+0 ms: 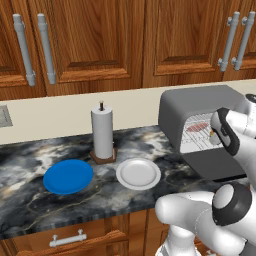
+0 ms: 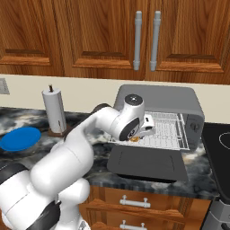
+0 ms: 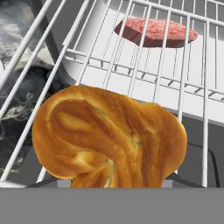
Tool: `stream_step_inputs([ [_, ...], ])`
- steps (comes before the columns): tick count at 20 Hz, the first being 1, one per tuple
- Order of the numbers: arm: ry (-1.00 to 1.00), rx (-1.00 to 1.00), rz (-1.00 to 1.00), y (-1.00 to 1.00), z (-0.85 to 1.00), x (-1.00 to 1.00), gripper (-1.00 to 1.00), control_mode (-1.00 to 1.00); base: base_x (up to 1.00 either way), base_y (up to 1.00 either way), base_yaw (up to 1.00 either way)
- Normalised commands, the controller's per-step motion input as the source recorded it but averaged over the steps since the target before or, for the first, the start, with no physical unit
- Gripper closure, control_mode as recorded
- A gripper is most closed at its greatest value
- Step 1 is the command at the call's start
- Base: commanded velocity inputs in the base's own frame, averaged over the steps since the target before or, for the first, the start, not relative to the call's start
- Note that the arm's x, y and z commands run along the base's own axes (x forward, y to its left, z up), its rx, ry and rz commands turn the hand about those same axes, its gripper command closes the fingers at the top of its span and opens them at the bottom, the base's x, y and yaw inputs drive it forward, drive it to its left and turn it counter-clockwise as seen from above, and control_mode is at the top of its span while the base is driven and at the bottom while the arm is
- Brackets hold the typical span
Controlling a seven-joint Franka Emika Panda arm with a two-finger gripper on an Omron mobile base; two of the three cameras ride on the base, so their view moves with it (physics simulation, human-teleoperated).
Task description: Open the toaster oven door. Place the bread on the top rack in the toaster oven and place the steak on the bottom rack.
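Note:
The gray toaster oven (image 1: 200,97) (image 2: 157,94) stands open, its dark door (image 1: 220,162) (image 2: 148,164) folded down flat on the counter. My gripper (image 2: 140,134) (image 1: 216,137) hovers at the oven mouth, shut on the golden-brown bread (image 3: 109,140) (image 2: 134,139). The bread sits over the front edge of the top rack (image 2: 168,128) and hides my fingertips in the hand view. Farther in, the pink-red steak (image 3: 153,31) (image 1: 199,126) lies beneath the top rack's wires, on the lower level.
A white paper-towel roll (image 1: 102,132) (image 2: 55,110) stands left of the oven. A blue plate (image 1: 68,176) (image 2: 20,138) and a white plate (image 1: 138,173) rest on the marble counter. A dark stovetop (image 2: 220,143) borders the oven's right side.

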Motion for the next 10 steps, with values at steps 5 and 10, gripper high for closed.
stream_step_inputs([
  [5,0.00,0.00,0.00,0.00,-0.09,0.06,1.00,-1.00,0.00,0.00,0.00],
  [10,0.00,0.00,0.00,0.00,-0.14,0.02,1.00,-1.00,0.00,0.00,0.00],
])
